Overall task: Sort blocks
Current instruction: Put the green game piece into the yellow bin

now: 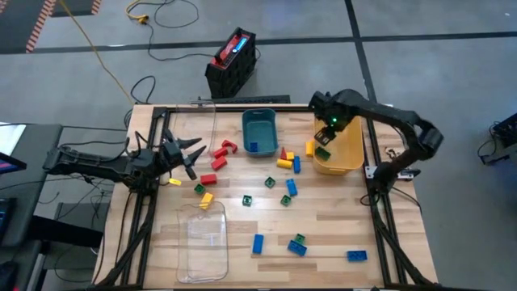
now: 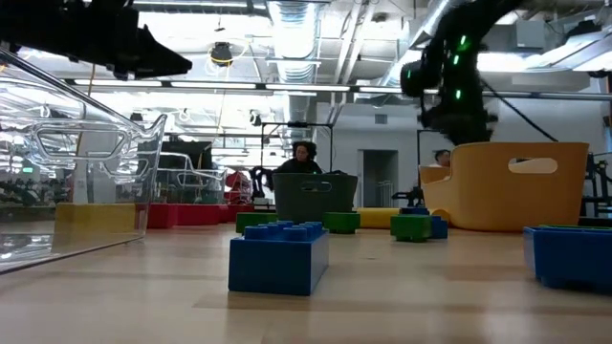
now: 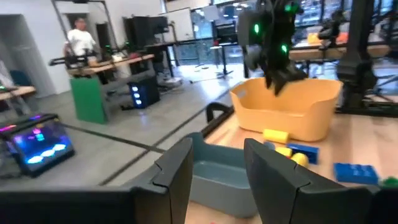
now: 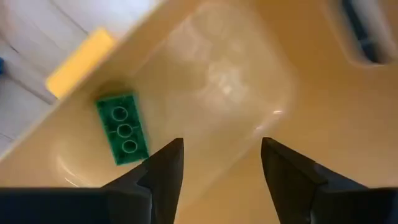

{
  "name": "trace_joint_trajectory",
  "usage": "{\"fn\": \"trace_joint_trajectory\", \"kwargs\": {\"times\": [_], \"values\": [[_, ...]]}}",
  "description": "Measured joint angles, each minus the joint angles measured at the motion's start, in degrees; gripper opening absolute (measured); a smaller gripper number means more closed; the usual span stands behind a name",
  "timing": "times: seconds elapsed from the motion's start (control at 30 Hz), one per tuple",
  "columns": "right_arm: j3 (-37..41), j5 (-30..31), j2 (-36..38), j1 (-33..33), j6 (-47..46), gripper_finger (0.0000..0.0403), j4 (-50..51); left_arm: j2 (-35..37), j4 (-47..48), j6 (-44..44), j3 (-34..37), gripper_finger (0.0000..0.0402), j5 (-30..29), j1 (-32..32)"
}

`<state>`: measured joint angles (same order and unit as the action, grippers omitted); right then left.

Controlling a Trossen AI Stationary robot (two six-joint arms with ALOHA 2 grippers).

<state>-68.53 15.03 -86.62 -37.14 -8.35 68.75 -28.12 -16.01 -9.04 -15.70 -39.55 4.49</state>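
right gripper (image 4: 221,165) hangs over the yellow bin (image 1: 349,149), fingers spread, nothing pinched; a green block (image 4: 122,129) lies on the bin floor; other blocks (image 1: 289,187) dot the wood table (image 1: 339,226); left gripper (image 1: 184,153) waits apart, slightly parted; risk: dropping lower, the fingers could knock the smooth plastic wall and shift the bin.

You see a green block (image 4: 122,128) in the yellow bin (image 1: 349,152), a blue block (image 1: 252,147) in the teal bin (image 1: 260,121), and red (image 1: 219,150), yellow (image 1: 284,162), green (image 1: 247,200) and blue blocks (image 1: 357,255) on the pale wooden table (image 1: 323,226).
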Motion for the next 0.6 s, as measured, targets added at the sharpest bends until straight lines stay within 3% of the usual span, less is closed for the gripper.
{"fn": "trace_joint_trajectory", "kwargs": {"times": [0.17,0.33,0.5,0.6], "values": [[-2.07,0.65,7.01,9.21,-1.31,0.0213,-1.58,0.02,-0.36,1.29,-0.02,0.014,1.85,0.04],[-2.36,0.8,9.52,21.9,-2.15,0.0212,-6.09,0.02,0.72,2.88,-0.02,0.0139,2.34,1.15],[-2.38,4.13,6.02,36.39,0.16,0.0211,-13.63,-0.05,0.78,2.16,-0.02,0.0139,1.27,4.38],[-2.38,4.94,1.99,41.38,1.31,0.0211,-14.71,-0.38,1.18,1.59,-0.12,0.0139,-2.46,6.54]]}}
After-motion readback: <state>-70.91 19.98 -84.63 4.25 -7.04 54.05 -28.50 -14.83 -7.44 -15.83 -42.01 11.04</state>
